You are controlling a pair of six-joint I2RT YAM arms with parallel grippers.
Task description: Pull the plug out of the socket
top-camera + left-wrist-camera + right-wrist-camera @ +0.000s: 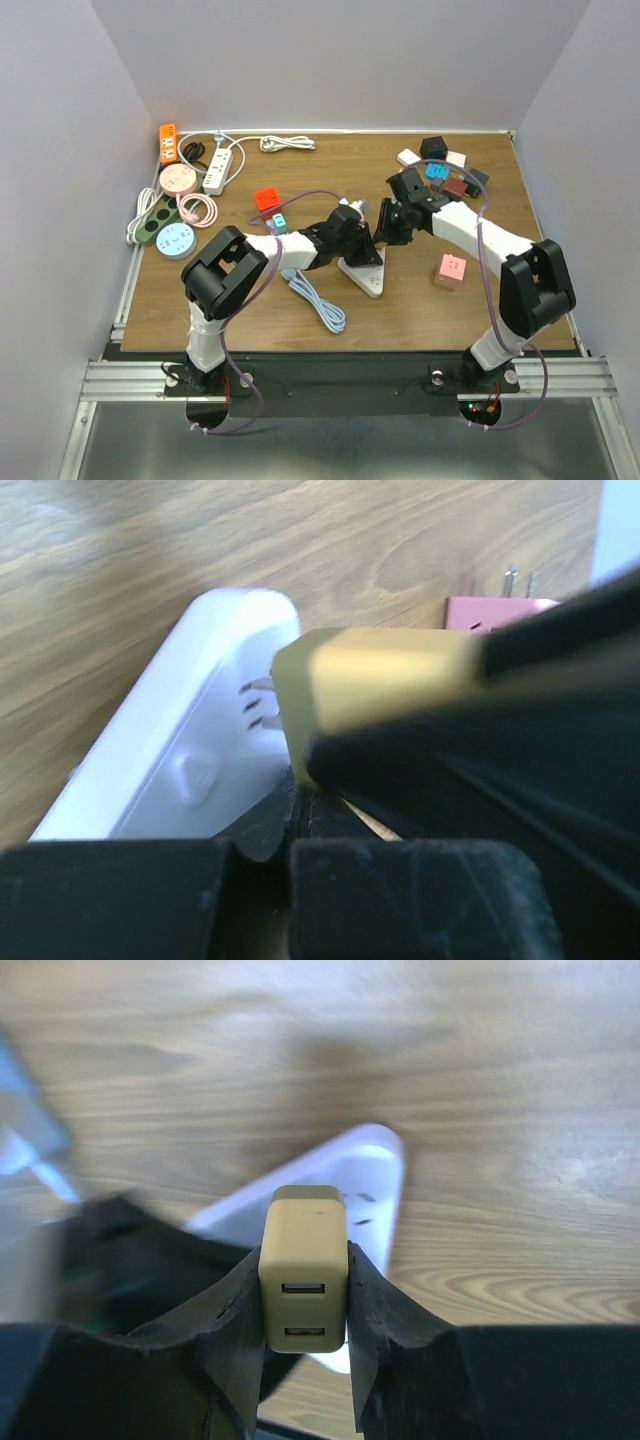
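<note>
From above, both arms are meeting on the counter [420, 310] over the white socket strip [365, 277]; at the left wrist, the left jaws are sitting closed together by the strip while the tan plug [370, 680] is baring its prongs [258, 702]; at the right wrist, the right jaws are clamping the plug's sides.

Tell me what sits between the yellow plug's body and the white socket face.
Only the plug's metal prongs span that gap. The left wrist view shows them exposed between the yellow plug and the white socket strip, with nothing else there.
</note>
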